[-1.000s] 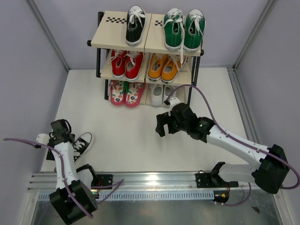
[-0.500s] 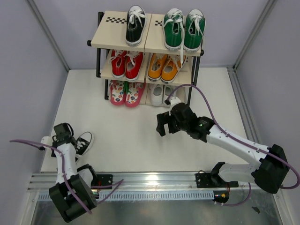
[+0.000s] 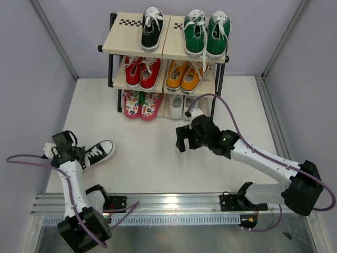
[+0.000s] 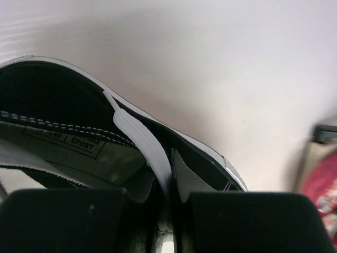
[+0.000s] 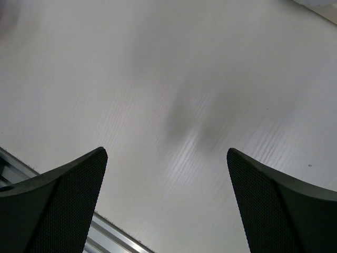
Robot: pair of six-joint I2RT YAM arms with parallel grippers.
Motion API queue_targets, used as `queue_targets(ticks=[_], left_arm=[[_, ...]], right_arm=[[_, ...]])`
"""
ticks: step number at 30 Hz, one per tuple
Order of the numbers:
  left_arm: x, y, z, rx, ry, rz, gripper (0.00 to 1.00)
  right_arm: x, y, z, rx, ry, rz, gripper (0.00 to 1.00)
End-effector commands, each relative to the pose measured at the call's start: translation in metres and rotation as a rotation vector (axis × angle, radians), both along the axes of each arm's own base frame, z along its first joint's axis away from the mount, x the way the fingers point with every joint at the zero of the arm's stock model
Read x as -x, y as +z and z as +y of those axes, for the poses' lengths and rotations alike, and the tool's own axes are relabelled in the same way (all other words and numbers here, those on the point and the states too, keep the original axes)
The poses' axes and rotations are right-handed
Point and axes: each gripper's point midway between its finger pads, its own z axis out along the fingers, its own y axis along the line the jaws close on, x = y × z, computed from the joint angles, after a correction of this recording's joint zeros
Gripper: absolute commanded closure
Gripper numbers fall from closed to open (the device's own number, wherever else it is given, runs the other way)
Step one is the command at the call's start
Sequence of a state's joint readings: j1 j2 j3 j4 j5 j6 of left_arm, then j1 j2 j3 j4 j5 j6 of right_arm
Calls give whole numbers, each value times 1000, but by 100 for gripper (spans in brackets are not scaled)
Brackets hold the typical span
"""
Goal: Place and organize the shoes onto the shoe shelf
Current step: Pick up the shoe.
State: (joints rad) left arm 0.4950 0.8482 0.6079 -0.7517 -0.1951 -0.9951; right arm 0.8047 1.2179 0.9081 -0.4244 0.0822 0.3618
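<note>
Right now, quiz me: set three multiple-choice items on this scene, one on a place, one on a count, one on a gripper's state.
1. Where on the shelf are the flip-flops?
A. bottom tier, left
B. top tier, right
C. middle tier, left

2. How many black sneakers stand on the top tier?
A. none
B. one
C. two

3. The left gripper is:
A. open over bare table
B. shut on a white shoe
C. shut on the loose black sneaker

Answers:
1 A: they lie on the lowest board, under the red pair.
2 B: only one stands there.
3 C: the left wrist view shows its fingers pinched on that shoe's rim.
</note>
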Motion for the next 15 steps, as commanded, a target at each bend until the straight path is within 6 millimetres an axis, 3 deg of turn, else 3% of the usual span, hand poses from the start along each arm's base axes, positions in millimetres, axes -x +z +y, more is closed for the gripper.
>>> queue_targets(ticks=[1, 2, 4, 5, 6, 12, 13, 15], left_arm=[[-31, 73, -4, 19, 4, -221, 100], [-35, 84, -4, 21, 16, -252, 100], [-50, 133, 2, 23, 80, -389, 100], [-51, 133, 2, 23, 78, -390, 100], [-57, 157, 6, 13, 95, -451, 100], [-85, 239, 23, 73, 270, -743, 100], [-88, 270, 25, 78, 290, -818, 100], [-102, 292, 32, 95, 310, -856, 100]], right_arm=[[-15, 19, 5, -23, -46, -45, 1], [-19, 24, 4, -16, -57, -60, 0], [-23, 28, 3, 0, -64, -72, 0], [-24, 30, 3, -2, -65, -76, 0], [-25, 32, 2, 0, -70, -82, 1], [-30, 39, 6, -2, -57, -106, 1], [-31, 40, 6, -2, -59, -108, 1], [-32, 41, 7, -6, -64, -115, 0]])
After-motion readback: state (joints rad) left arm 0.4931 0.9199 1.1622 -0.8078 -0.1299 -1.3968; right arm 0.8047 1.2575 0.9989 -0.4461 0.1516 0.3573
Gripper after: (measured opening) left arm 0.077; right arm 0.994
